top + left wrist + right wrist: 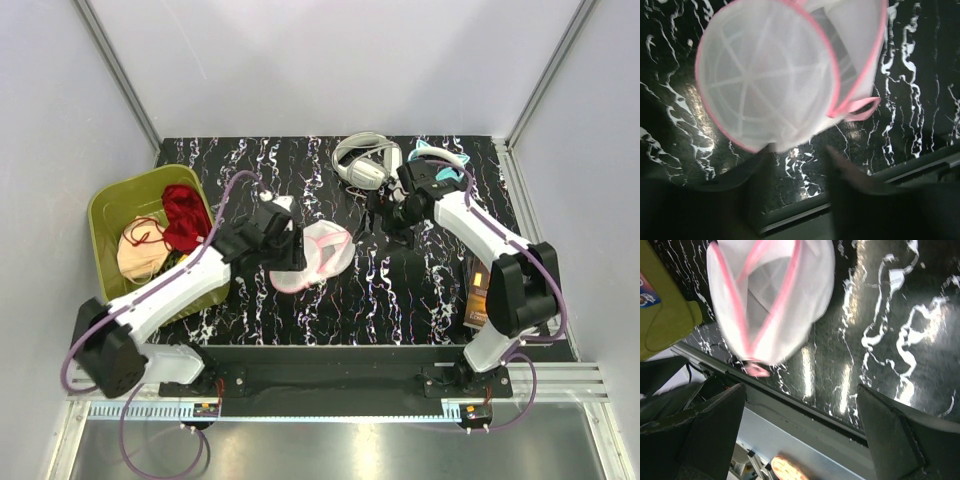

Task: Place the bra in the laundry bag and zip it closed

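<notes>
The laundry bag (322, 256), white mesh with pink trim, lies unzipped on the black marbled table. It fills the top of the left wrist view (775, 70) and shows in the right wrist view (770, 300). The peach bra (140, 255) lies in the olive-green basket, beside a dark red garment (184, 215). My left gripper (288, 240) is at the bag's left edge, open, its fingers just short of the bag's rim (797, 155). My right gripper (380, 215) is open and empty, right of the bag and apart from it (801, 390).
The olive-green basket (110, 210) stands at the left and shows in the right wrist view (665, 305). White headphones (362, 160) and teal headphones (440, 158) lie at the back. An orange box (478, 296) sits by the right arm's base.
</notes>
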Controlling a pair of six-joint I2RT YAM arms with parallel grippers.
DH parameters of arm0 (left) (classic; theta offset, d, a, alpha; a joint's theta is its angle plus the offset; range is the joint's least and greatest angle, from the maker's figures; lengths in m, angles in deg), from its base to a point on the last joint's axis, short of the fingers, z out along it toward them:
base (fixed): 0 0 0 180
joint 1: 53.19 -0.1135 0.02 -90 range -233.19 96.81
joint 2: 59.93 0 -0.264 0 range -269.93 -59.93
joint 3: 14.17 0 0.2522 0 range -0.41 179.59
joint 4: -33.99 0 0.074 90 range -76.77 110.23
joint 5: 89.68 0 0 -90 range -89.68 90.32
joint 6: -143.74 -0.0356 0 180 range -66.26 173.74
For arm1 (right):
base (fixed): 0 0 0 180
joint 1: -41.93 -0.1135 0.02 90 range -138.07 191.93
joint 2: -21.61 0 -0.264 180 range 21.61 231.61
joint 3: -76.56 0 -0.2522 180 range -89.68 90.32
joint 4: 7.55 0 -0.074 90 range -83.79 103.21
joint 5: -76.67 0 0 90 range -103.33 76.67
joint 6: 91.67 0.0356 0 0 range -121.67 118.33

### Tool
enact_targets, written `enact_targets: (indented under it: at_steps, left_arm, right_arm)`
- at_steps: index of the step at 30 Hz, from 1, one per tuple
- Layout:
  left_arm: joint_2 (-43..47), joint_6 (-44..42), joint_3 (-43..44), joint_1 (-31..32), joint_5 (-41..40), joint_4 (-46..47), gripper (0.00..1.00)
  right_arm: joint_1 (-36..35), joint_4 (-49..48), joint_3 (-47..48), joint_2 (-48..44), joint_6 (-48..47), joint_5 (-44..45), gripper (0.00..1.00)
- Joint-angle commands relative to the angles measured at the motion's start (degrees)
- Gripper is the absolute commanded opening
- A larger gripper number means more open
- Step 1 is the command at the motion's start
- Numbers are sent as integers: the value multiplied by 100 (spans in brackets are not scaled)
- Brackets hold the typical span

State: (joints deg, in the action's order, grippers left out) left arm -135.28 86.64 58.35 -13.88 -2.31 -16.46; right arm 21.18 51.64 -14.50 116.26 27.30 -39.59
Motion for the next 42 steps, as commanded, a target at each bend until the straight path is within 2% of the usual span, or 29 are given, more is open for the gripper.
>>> enact_targets:
  at_steps: [1, 4, 6, 8, 9, 12, 13, 15, 19, 21, 23, 26, 30, 33, 36, 37, 40, 41, 42]
  left_arm:
    - [846, 49, -5, 42, -352, -75, 64]
    - [1163, 251, 47, 15, -221, -198, 73]
    - [1137, 426, 205, -37, 95, -251, 73]
    - [953, 576, 363, -72, 376, -312, 69]
    - [900, 751, 364, -90, 430, -304, 69]
    - [497, 840, 399, -169, 553, -172, 70]
    - [165, 840, 538, -221, 571, -190, 70]
    - [-197, 832, 715, -432, 510, -233, 81]
    - [-1417, 367, 1513, -810, 798, -286, 83]
    - [-1823, -133, 1769, -916, 1150, -295, 86]
    - [-2447, -406, 2252, -951, 1370, -646, 87]
    - [-3037, -225, 2543, -1004, 1048, -1050, 90]
    - [-3407, 84, 2737, -1039, 1010, -1165, 85]
    - [-3574, 207, 2763, -1039, 1116, -1174, 83]
    - [-3671, 243, 2658, -1039, 1414, -1165, 77]
    - [-3653, 243, 2580, -1031, 1432, -1113, 70]
    - [-3540, 234, 2360, -1022, 1485, -859, 54]
    - [-3539, 156, 2359, -1022, 1494, -840, 42]
    - [-3539, 94, 2411, -1022, 1485, -823, 36]
  right_arm:
    - [-183, -561, 514, 342, -295, -291, 100]
    - [-297, -920, 656, 545, -445, -598, 100]
    - [-359, -1219, 656, 642, -480, -853, 100]
    - [-429, -1528, 665, 817, -349, -943, 95]
    - [-456, -1546, 700, 888, -340, -855, 92]
    - [-456, -1493, 727, 1029, -269, 467, 89]
    - [-465, -1511, 726, 1107, -382, 629, 89]
    - [-465, -1493, 866, 1309, -654, 649, 88]
    - [-474, -1537, 990, 1740, -1672, 824, 89]
    - [-465, -1537, 1104, 1837, -1929, 824, 89]
    - [-473, -1537, 1174, 1951, -2237, 807, 89]
    - [-465, -1528, 1385, 2189, -2317, 640, 88]
    - [-473, -1634, 1570, 2435, -2194, 123, 82]
    - [-482, -1712, 1561, 2532, -2089, 138, 82]
    - [-482, -1800, 1631, 2637, -1966, 34, 76]
    - [-491, -1801, 1684, 2716, -1887, 33, 72]
    - [-535, -1801, 1834, 2865, -1607, -54, 50]
    - [-579, -1809, 1851, 2892, -1501, -81, 41]
    - [-579, -1801, 1851, 2927, -1387, -64, 40]
